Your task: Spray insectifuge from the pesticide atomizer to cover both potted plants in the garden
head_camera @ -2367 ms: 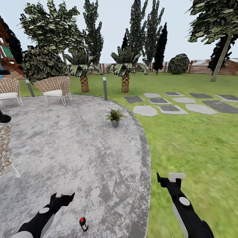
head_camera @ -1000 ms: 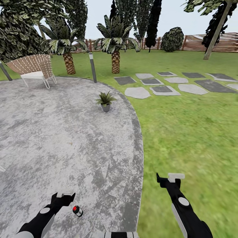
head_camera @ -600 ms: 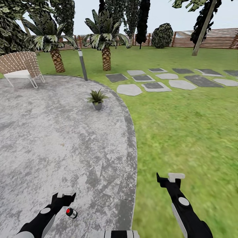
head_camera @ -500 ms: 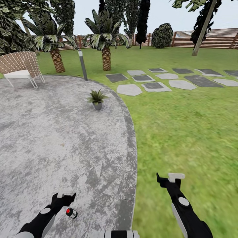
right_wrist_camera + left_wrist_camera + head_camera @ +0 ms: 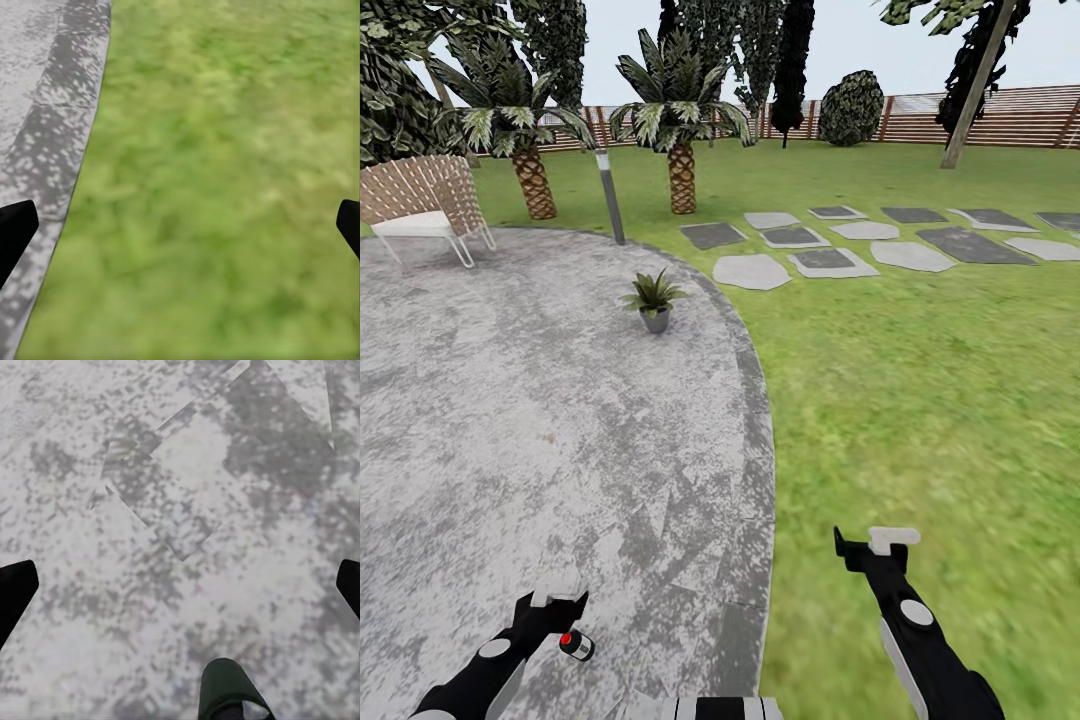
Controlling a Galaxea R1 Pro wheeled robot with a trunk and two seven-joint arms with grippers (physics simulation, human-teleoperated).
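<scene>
Head view: pesticide atomizer [image 5: 576,645] lies on grey patio [image 5: 560,450], just beside left gripper [image 5: 558,600], not held. Left wrist view: fingers [image 5: 15,592] spread wide, dark green bottle end between them. Right gripper [image 5: 875,545] over lawn [image 5: 920,400], fingers [image 5: 15,229] spread, holding nothing. One potted plant [image 5: 654,302] well ahead near patio edge.

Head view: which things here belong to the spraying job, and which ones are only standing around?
For the job:
- pesticide atomizer, beside the left gripper
- potted plant on the patio

Just around:
- wicker chair
- lamp post
- palms
- stepping stones
</scene>
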